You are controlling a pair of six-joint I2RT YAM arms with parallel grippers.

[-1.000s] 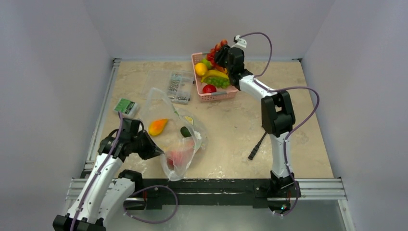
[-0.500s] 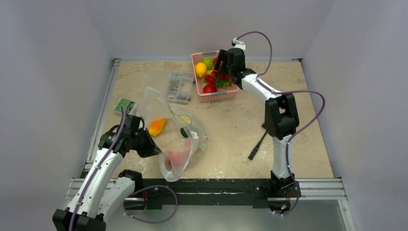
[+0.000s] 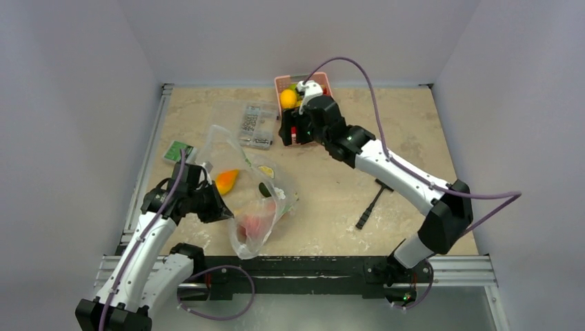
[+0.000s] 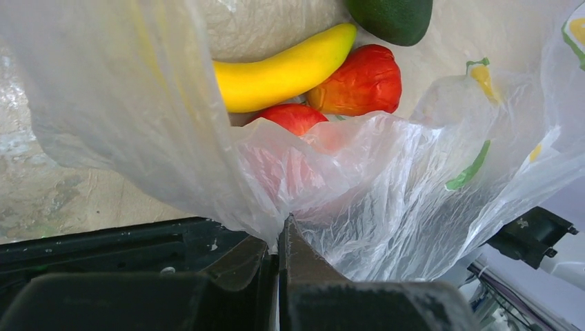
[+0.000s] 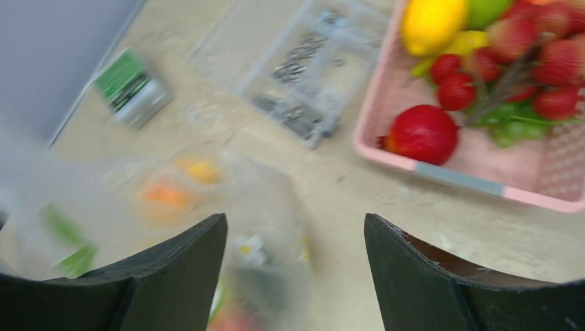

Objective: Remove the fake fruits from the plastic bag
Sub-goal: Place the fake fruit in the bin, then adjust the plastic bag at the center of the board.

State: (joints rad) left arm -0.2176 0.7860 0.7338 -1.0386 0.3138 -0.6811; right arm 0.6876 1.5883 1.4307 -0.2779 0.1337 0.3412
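Left gripper (image 4: pixel 279 238) pressed together on plastic bag (image 4: pixel 400 207) edge, bag's near-left side; right gripper (image 5: pixel 295 231) spread, empty, beyond bag's far side (beside pink basket (image 5: pixel 455 181)). Fake fruits (image 4: pixel 362 79) inside bag. Risk: thin film slipping from pinch if right gripper tugs bag, mouth collapsing over fruits.

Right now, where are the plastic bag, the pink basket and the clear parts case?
plastic bag (image 3: pixel 221 146), top view, its upper clear film.
pink basket (image 5: pixel 545 196), right wrist view, its rim.
clear parts case (image 3: pixel 256 126), top view, its middle.
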